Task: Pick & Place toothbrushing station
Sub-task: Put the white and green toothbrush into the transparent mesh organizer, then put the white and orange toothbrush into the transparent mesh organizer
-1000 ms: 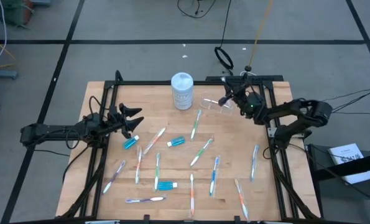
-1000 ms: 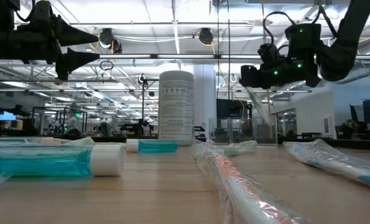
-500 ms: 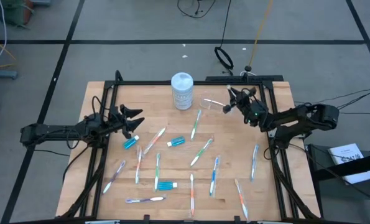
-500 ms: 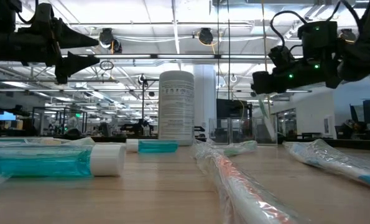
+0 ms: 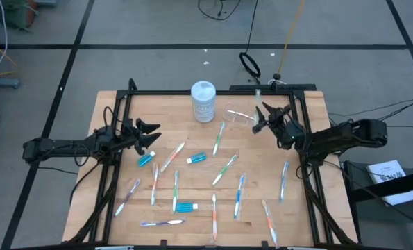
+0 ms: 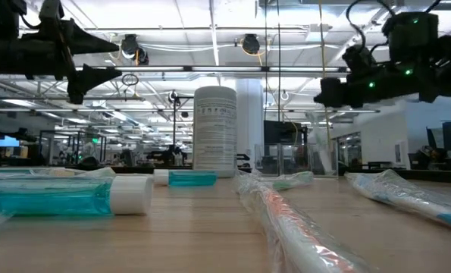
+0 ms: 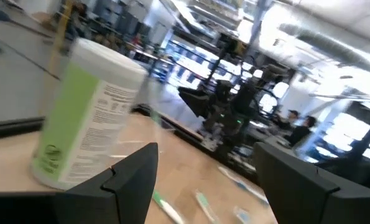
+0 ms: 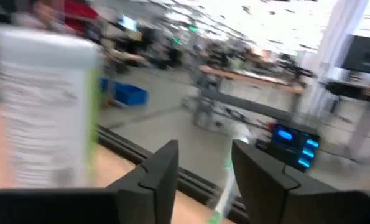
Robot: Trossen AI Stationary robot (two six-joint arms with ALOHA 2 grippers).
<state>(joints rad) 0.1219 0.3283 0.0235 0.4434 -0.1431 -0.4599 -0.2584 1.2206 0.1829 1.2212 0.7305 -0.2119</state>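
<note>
Beside the clear cup (image 5: pixel 238 114) lying at the desk's (image 5: pixel 310 208) far edge, the right end effector (image 5: pixel 265 117) hovers open and empty. It should descend squarely over a toothbrush (image 5: pixel 218 137). Left end effector (image 5: pixel 147 134) waits open.

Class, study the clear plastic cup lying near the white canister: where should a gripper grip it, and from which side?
The clear cup lies on its side, right of the canister. Probably best: descend from above and close across its rounded wall mid-length; the right gripper, open beside it, is nearest.
</note>
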